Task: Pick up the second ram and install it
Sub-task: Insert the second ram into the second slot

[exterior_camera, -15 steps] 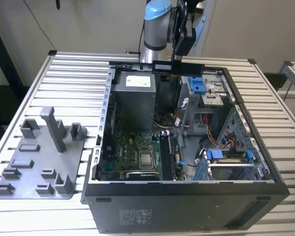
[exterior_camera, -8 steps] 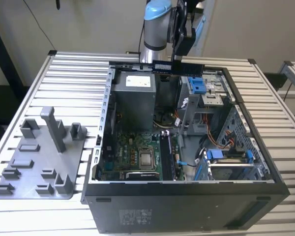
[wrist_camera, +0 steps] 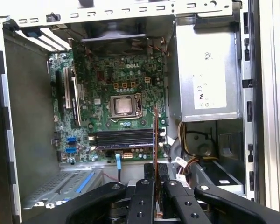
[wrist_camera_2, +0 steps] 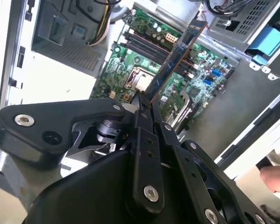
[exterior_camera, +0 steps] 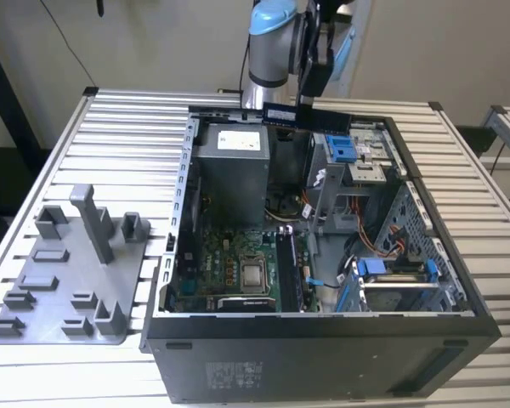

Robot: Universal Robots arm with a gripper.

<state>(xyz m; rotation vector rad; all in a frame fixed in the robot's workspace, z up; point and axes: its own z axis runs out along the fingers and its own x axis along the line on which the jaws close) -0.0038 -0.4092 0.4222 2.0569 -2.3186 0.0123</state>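
Fingers [wrist_camera_2: 145, 133] are shut narrow on the memory stick [wrist_camera_2: 175, 58], pinching its two flat faces so that the thin board runs out past them. Both wrist views show this grip, and in the first wrist view the stick appears edge-on as a thin line. Held this way its long edges are bare, which I judge suits a part that has to be pushed in by its edge.

In the exterior view the stick [exterior_camera: 323, 119] hangs level in the upper middle of the frame. It is in the air above the far rim of the computer case [exterior_camera: 323, 357] and touches nothing but the fingers. So it is lifted but not yet in place.

The case lies on its side on the slatted bench [exterior_camera: 127, 144] with the side panel off. The green motherboard [exterior_camera: 229, 272] therefore faces upward and can be reached from above. In the first wrist view the dark memory slots [wrist_camera: 123, 138] lie just beside the processor socket [wrist_camera: 123, 105], well below the stick. I cannot tell whether any slot is already filled.

A grey power supply [exterior_camera: 229, 170] stands near the board, off to one side of the held stick. Loose cables run close to the slots and look likely to crowd any approach.

At the exterior view's left, a grey plastic tray [exterior_camera: 59, 289] with upright posts sits on the bench, well apart from the fingers.
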